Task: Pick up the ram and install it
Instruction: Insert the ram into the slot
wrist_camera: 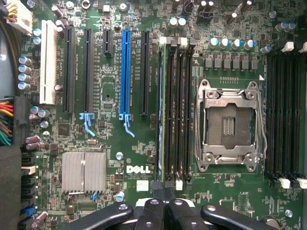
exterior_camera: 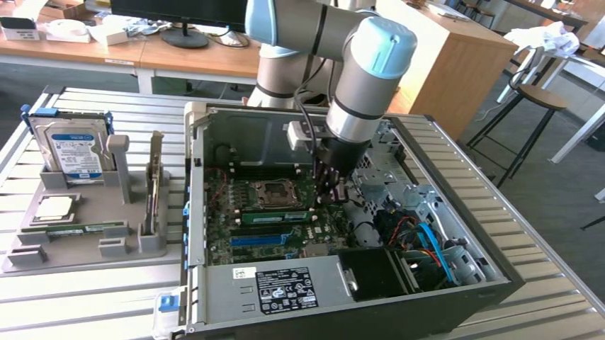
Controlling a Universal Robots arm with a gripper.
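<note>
Slatted metal tabletop [exterior_camera: 534, 248] carries an open computer case [exterior_camera: 195, 177]. Inside it, the ram [exterior_camera: 274, 216] [wrist_camera: 163, 115] stands on edge in the bank of motherboard slots beside the empty processor socket [wrist_camera: 229, 124]. The gripper [exterior_camera: 331, 185] [wrist_camera: 165, 213] hangs over one end of the stick, fingers pressed together; whether they touch it I cannot tell. On the exterior view's left, a grey holder [exterior_camera: 85, 244] keeps a hard drive [exterior_camera: 74, 145] upright.
</note>
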